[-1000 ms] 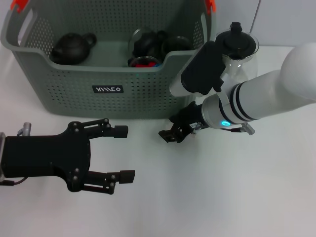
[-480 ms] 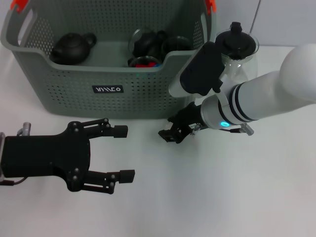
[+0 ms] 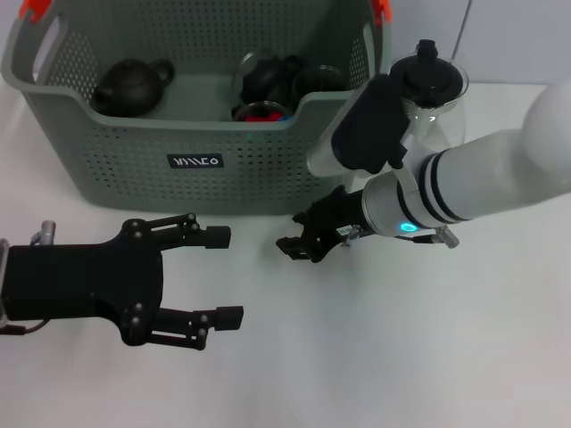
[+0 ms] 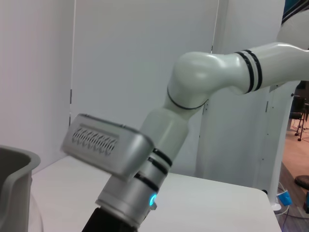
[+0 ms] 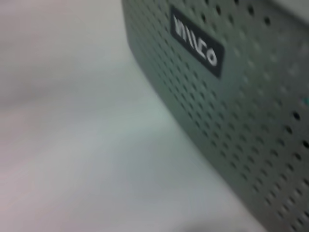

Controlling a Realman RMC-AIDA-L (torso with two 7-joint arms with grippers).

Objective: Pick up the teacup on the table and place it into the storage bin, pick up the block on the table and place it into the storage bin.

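The storage bin [image 3: 116,169], grey-green and perforated with orange clips, stands at the back of the white table. Its labelled wall [image 5: 251,125] fills the right part of the right wrist view. No teacup or block shows on the table; both are out of view there. Inside the bin lie a black teapot [image 3: 131,85] and some dark round vessels [image 3: 277,80] with a red bit among them. My right gripper [image 3: 299,247] hangs low over the table just before the bin's front right corner. My left gripper [image 3: 223,276] rests open at the front left, nothing between its fingers.
A glass teapot with a black lid [image 3: 430,82] stands right of the bin, close behind my right forearm [image 3: 473,183]. That same white arm [image 4: 203,92] crosses the left wrist view. Bare white table spreads in front and to the right.
My right gripper has slid a little to the left along the bin's front. The left arm and the bin's contents have not moved.
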